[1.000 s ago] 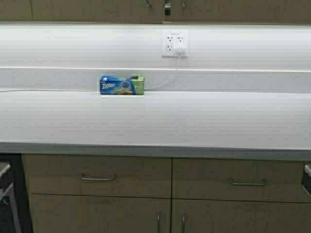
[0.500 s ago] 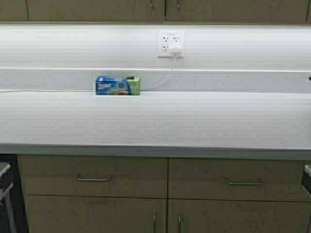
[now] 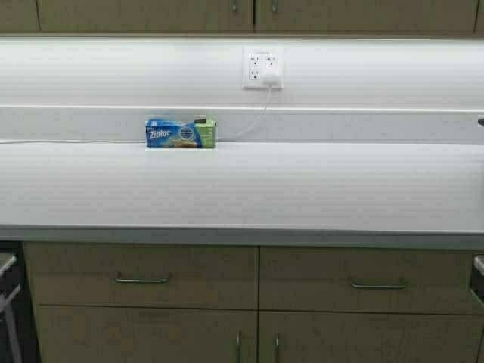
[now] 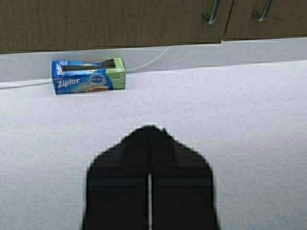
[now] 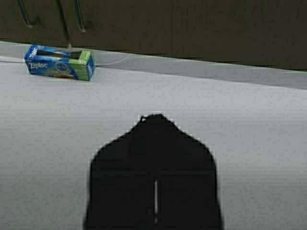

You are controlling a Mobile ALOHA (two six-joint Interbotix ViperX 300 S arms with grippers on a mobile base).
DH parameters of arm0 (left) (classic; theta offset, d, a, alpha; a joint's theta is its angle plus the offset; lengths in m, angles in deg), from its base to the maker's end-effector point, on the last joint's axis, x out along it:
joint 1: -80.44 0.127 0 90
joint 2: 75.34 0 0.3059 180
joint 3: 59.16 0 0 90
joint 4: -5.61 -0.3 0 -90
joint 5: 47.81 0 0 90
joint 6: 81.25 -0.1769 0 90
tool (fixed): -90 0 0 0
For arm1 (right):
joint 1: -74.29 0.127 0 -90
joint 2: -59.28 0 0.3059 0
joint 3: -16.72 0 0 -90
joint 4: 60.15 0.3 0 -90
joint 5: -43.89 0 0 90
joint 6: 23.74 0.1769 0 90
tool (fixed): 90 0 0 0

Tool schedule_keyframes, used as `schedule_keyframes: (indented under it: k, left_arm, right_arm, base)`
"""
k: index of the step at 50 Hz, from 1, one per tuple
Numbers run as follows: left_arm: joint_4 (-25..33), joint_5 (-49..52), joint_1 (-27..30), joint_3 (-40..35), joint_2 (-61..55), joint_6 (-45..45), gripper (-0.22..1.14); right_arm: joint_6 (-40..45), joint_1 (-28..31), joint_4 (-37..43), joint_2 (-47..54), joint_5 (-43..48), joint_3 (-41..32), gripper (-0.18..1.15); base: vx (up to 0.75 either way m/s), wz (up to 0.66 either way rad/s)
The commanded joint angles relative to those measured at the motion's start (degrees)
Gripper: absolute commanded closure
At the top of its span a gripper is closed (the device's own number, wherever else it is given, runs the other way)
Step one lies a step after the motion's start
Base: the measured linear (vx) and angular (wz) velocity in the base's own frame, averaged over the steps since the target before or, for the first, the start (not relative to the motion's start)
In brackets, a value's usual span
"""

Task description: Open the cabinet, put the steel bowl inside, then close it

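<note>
The cabinet (image 3: 151,13) shows as the lower edge of two tan wall doors along the top of the high view, both shut, with small metal handles (image 3: 234,6) near the middle. It also shows in the left wrist view (image 4: 120,24) and the right wrist view (image 5: 192,28). The steel bowl is out of view. My left gripper (image 4: 149,128) is shut and empty, low over the white counter. My right gripper (image 5: 154,116) is shut and empty, also over the counter. Neither gripper shows in the high view.
A blue and green Ziploc box (image 3: 180,133) lies at the back of the white counter (image 3: 249,189). A white cord runs to an outlet (image 3: 262,68) on the wall. Tan drawers (image 3: 144,276) sit below. A small dark thing (image 3: 481,121) pokes in at the right edge.
The whole scene has shifted a little to the left in the high view, so the robot has moved to the right. The dark thing at the right edge has come into view.
</note>
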Motion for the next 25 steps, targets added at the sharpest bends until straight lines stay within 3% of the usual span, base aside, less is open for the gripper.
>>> schedule_keyframes:
  k: [1,25]
  left_arm:
    - [-0.09,-0.44,-0.09,-0.53,0.88,0.18,0.86]
    - [-0.09,-0.44,-0.09,-0.7,0.88,0.18,0.86]
  right_arm:
    - [-0.09,0.09,-0.09,-0.53,0.35,-0.44,0.91]
    - [-0.09,0.09,-0.09,-1.23,0.44,-0.44,0.91]
  base:
    - [0.0,0.0]
    - [0.0,0.0]
